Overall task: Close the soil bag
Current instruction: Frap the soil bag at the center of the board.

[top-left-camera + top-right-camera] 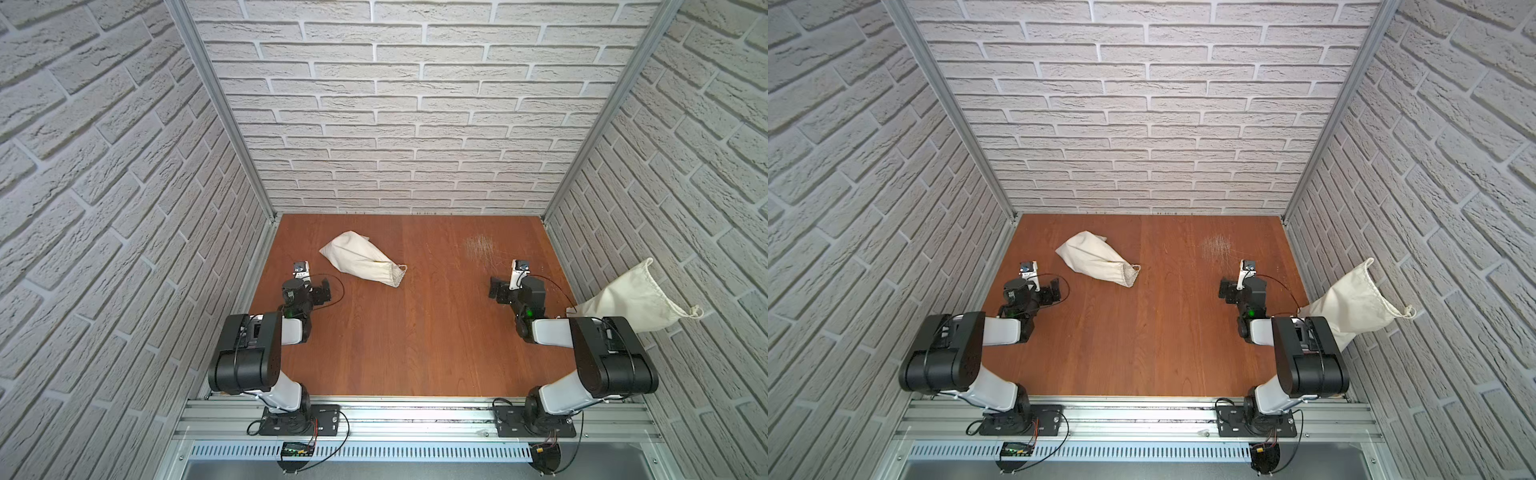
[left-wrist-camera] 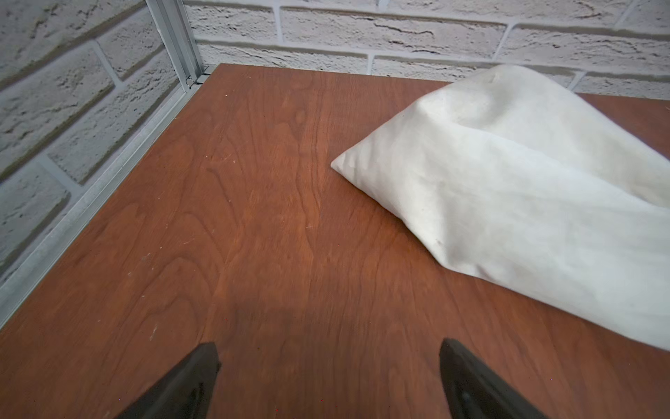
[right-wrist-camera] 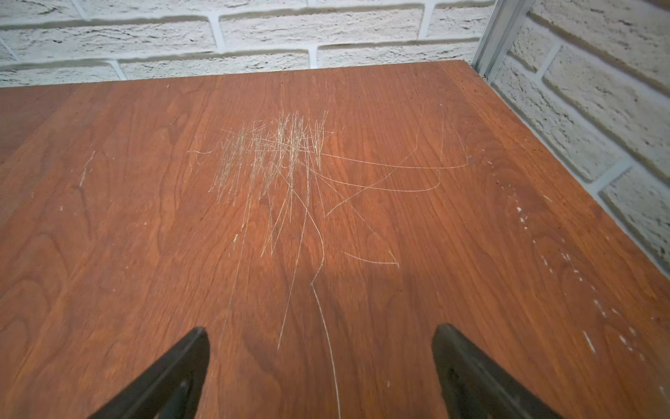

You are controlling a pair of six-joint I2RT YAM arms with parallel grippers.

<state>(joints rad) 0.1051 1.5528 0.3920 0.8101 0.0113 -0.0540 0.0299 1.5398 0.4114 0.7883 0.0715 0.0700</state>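
No legible text, label, brand, number or sign in any view; the small electronic board (image 1: 297,450) below the front rail (image 1: 415,417) shows green specks in both top views, too small to read as characters

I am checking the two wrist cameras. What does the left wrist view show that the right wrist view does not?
Only the left wrist view shows the bag, lying on its side. Only the right wrist view shows pale scratches in the wood. Both show the brown table, the brick wall and black fingers spread apart, holding nothing.
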